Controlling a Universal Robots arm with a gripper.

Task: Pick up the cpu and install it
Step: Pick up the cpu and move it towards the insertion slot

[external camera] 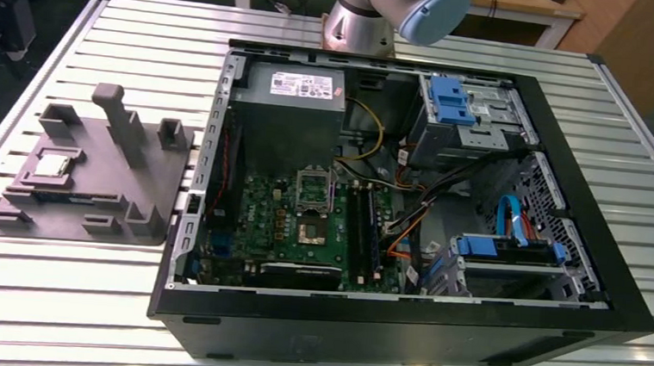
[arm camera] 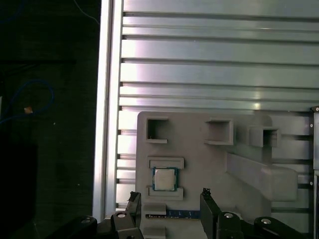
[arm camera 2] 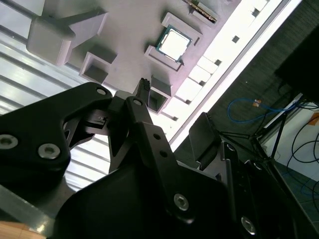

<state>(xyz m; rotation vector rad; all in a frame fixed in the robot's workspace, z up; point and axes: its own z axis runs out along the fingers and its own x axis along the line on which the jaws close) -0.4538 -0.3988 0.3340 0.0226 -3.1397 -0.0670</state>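
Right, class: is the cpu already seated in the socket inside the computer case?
No, the cpu lies on the grey fixture beside the case, on the table.

Exterior view: even overhead light, soft shadows inside PC case (external camera: 409, 331). Second wrist view: table slats (arm camera 2: 227, 47) blown out white w/ glare. First wrist view: slats show sheen, floor (arm camera: 50, 149) nearly black.
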